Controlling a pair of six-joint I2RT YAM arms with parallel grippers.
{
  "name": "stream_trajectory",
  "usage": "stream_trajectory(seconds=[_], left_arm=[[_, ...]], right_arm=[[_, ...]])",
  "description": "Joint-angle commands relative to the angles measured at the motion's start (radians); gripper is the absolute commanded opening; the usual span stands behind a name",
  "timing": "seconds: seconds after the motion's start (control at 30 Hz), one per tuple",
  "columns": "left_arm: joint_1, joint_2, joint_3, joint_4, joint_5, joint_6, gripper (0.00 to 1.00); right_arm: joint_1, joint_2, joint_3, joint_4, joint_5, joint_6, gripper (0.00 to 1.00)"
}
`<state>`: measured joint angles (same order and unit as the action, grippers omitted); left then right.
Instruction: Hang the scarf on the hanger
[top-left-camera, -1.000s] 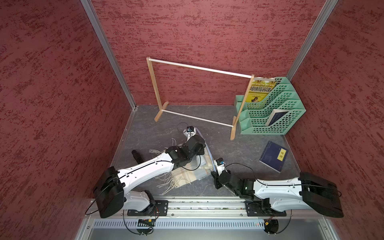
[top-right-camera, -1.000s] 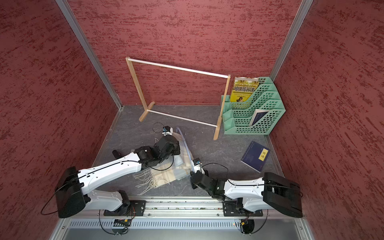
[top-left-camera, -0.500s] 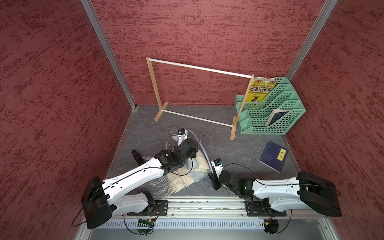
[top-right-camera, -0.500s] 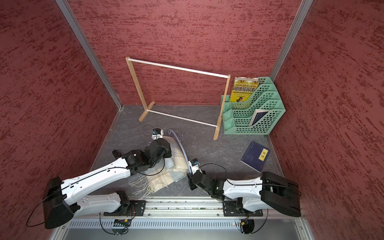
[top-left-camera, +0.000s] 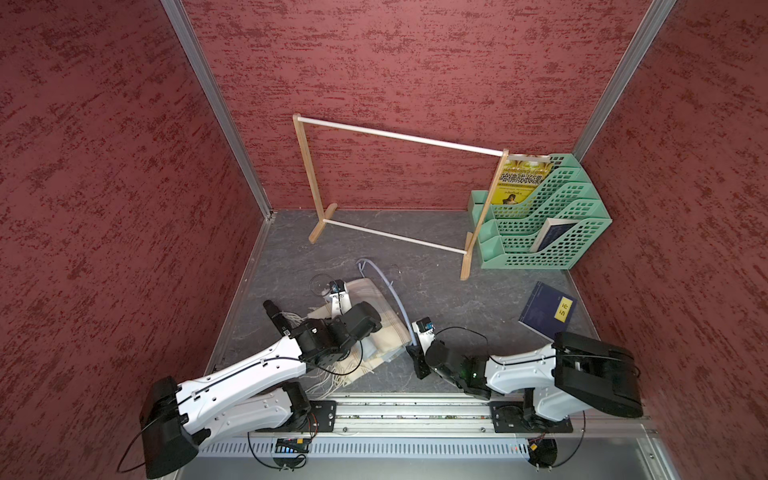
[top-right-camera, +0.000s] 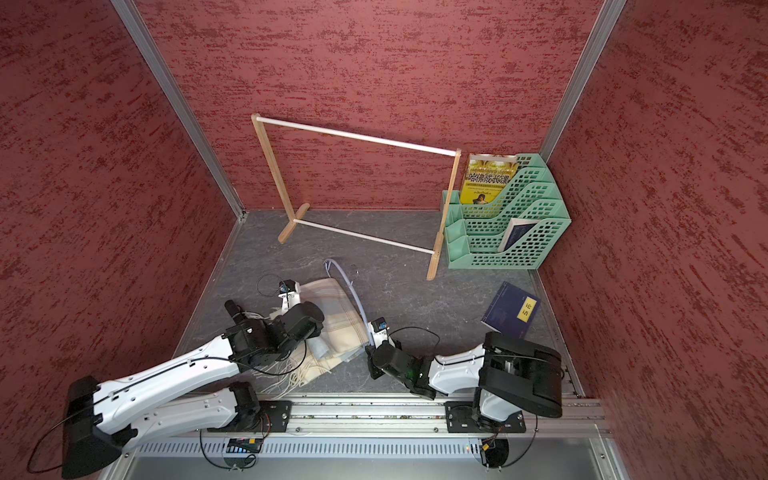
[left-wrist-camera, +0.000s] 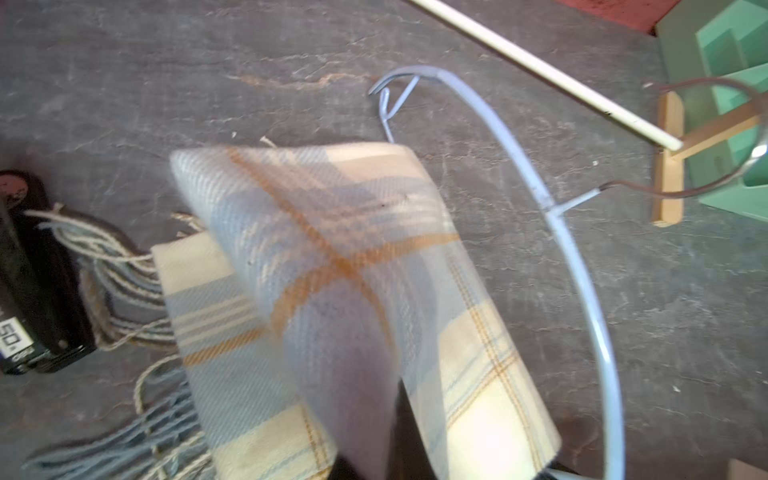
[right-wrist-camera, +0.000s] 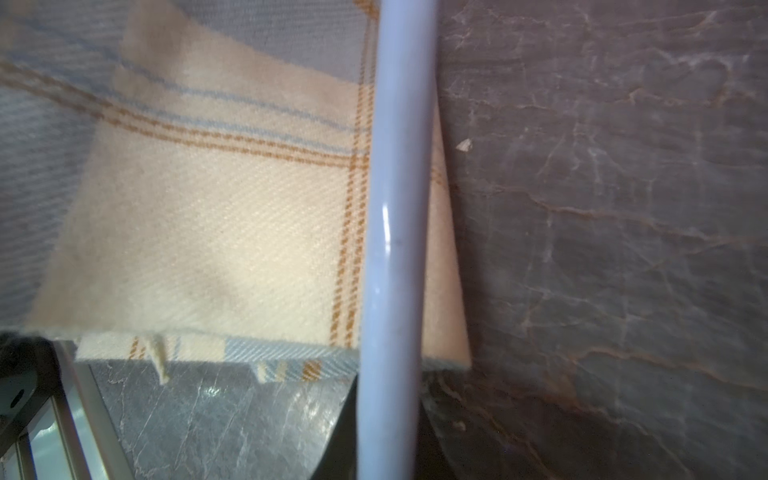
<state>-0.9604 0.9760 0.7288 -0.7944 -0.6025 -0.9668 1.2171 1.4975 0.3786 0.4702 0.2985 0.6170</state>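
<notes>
Covers read 哈佛成长课 on the yellow book (top-left-camera: 519, 183), 论语 on the navy book (top-left-camera: 544, 311); your left gripper (left-wrist-camera: 374, 465) pinches woven plaid scarf (left-wrist-camera: 332, 257), right gripper (right-wrist-camera: 386, 440) clamps smooth hanger (left-wrist-camera: 582, 266).

We are getting bright, diffuse light in both top views, with only faint, soft-edged shadows falling on the grey surface (top-left-camera: 436, 257), while the metal wall posts (top-left-camera: 216, 104) are splaying outward toward the frame edges. In the left wrist view, the raised fold of the scarf (left-wrist-camera: 332, 291) is smearing into blur close to the lens, and the hanger (left-wrist-camera: 582, 270) beyond it is reading sharper. In the right wrist view, the hanger (right-wrist-camera: 395, 249) is looming soft and catching small white glints, the scarf (right-wrist-camera: 208, 228) is showing its weave crisply, and pale glare is washing over the surface (right-wrist-camera: 216, 411).
</notes>
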Motion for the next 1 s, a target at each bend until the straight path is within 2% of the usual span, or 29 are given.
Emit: stream_trajectory(seconds=[0.0,0.13,0.37,0.53,0.67,0.8,0.97], left_arm=[[-0.003,0.0,-0.053,-0.042,-0.017,-0.104,0.0],[0.04,0.067,-0.061,0.038,-0.036,-0.066,0.0],[0.203,0.272,0.007,0.353,0.009,0.197,0.0],[0.245,0.438,0.097,0.519,0.051,0.338,0.0],[0.256,0.536,0.151,0.563,0.103,0.37,0.0],[0.23,0.522,0.146,0.531,0.14,0.35,0.0],[0.185,0.379,0.105,0.415,0.148,0.324,0.0]], right_arm=[[-0.027,0.019,-0.005,-0.077,0.027,0.033,0.0],[-0.052,-0.029,-0.023,-0.146,0.11,0.059,0.0],[-0.117,-0.201,-0.088,-0.327,0.26,0.154,0.0],[-0.125,-0.268,-0.099,-0.41,0.326,0.209,0.0],[-0.125,-0.279,-0.107,-0.45,0.364,0.272,0.0],[-0.125,-0.28,-0.109,-0.446,0.361,0.273,0.0],[-0.125,-0.267,-0.105,-0.416,0.345,0.247,0.0]])
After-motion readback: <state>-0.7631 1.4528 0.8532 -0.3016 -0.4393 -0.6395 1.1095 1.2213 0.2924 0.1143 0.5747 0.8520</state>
